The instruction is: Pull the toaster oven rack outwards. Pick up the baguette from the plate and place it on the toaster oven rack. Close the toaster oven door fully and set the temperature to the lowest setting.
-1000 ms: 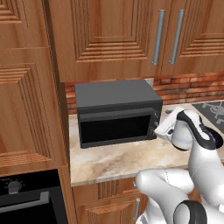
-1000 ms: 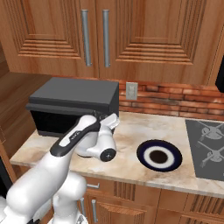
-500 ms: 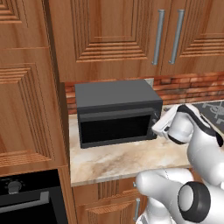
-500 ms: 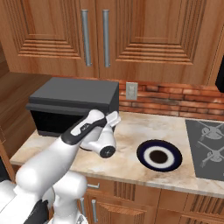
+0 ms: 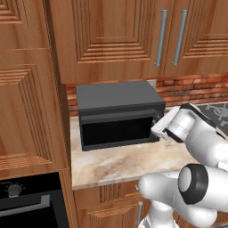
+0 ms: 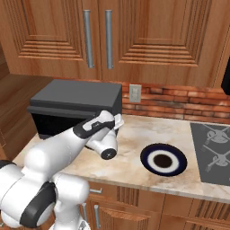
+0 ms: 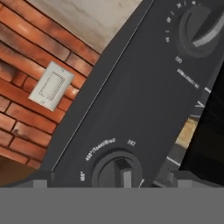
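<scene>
hand view: toaster oven (image 7: 144,92) knob (image 7: 117,171) marked "450" and "toast/broil".

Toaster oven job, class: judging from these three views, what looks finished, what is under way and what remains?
Done: the plate lies bare and the toaster oven door looks shut, with golden-tan bread glimpsed through the window. In hand: the gripper, open, faces a dial on the control strip. Left: turning the temperature to lowest.
</scene>
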Available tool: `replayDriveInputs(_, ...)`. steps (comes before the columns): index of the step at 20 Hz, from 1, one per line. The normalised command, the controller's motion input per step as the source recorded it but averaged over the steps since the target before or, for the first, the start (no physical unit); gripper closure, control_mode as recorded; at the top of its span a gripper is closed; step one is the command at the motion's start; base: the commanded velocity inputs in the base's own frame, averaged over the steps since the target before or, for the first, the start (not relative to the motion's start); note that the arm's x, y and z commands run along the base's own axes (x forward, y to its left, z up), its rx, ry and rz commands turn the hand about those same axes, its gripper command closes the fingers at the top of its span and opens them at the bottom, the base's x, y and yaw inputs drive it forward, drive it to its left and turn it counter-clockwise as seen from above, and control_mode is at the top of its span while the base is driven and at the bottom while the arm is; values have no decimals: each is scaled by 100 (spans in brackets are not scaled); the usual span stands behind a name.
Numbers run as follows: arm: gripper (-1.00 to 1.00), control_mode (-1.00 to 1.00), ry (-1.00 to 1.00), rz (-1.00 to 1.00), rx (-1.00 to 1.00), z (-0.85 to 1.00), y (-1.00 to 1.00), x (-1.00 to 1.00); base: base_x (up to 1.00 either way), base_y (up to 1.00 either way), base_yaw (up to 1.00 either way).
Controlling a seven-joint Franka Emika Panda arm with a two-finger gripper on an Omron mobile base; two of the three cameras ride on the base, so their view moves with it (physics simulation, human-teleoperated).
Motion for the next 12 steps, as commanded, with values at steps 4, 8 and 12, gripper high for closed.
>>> replayDriveInputs(4,-100,-100,0,-3,0,-15,0,20,0,0,0)
replayDriveInputs(8,-100,-100,0,-3,0,-12,0,17,0,0,0)
replayDriveInputs(12,-100,-100,0,-3,0,-8,0,15,0,0,0)
